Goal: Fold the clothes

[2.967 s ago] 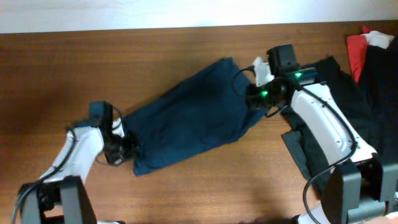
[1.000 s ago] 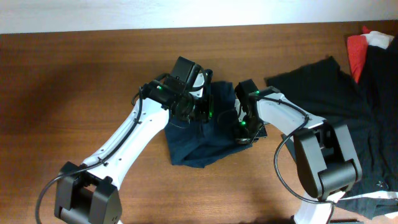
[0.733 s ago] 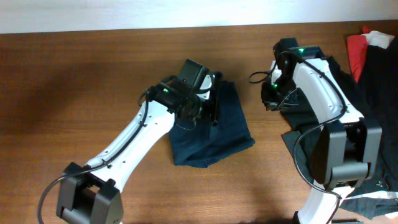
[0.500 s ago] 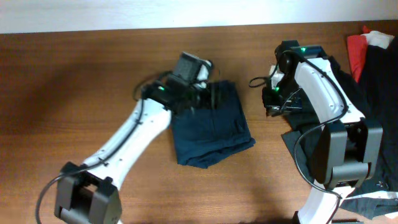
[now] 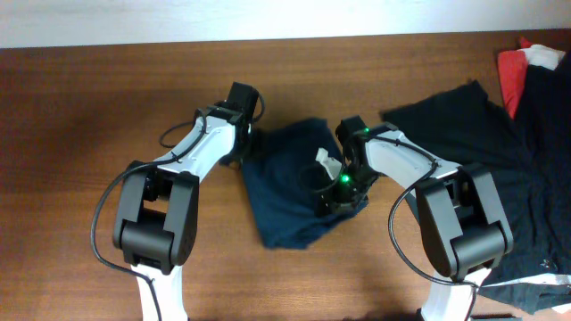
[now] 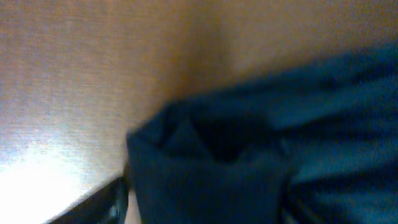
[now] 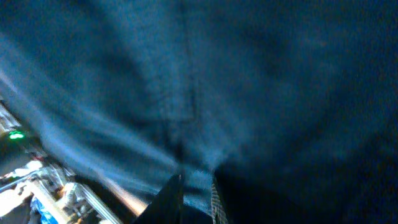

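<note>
The navy-blue garment (image 5: 290, 192) lies folded in a bundle at the middle of the table. My left gripper (image 5: 247, 143) is at its upper-left edge, open; in the left wrist view a dark finger (image 6: 93, 206) shows at the lower left and a rolled edge of the navy fabric (image 6: 205, 155) lies between the jaws. My right gripper (image 5: 328, 185) is on the bundle's right side. In the right wrist view its fingers (image 7: 174, 193) stand close together, pinching navy fabric (image 7: 186, 93) that pulls into creases. A black garment (image 5: 464, 134) lies spread at the right.
A red cloth (image 5: 512, 73) and a white piece (image 5: 544, 55) lie at the far right corner. More black cloth (image 5: 535, 205) covers the right side beneath the right arm's base. Bare wooden table (image 5: 89, 116) stretches to the left.
The left gripper let go of the navy garment and drew back to its upper-left edge. The right gripper swung out to the black garment and returned onto the bundle's right side.
</note>
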`<action>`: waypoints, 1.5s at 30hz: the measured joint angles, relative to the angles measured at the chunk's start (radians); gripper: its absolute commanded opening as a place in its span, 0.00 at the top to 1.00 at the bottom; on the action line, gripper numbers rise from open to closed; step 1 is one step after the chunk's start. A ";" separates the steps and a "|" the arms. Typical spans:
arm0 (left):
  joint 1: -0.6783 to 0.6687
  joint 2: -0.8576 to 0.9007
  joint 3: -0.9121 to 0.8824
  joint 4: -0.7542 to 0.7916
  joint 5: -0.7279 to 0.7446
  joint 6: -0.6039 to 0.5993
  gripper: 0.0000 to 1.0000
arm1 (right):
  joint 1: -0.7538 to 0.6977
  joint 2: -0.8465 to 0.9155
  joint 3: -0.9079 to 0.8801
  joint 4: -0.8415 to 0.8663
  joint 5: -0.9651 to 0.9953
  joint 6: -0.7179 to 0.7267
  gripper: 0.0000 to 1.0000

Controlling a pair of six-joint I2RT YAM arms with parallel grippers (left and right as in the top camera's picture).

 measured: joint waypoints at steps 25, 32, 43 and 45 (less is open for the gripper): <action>-0.012 0.022 0.021 -0.361 0.355 0.148 0.75 | -0.093 -0.254 0.355 -0.333 0.601 0.230 0.62; 0.017 0.041 0.010 -0.437 0.303 0.165 1.00 | -0.093 -0.254 0.355 -0.333 0.601 0.229 0.62; 0.768 0.041 0.161 -0.380 -0.303 0.154 0.99 | -0.093 -0.254 0.355 -0.334 0.612 0.229 0.62; 0.817 0.041 0.163 -0.362 -0.332 0.154 0.74 | -0.093 -0.254 0.355 -0.340 0.612 0.229 0.62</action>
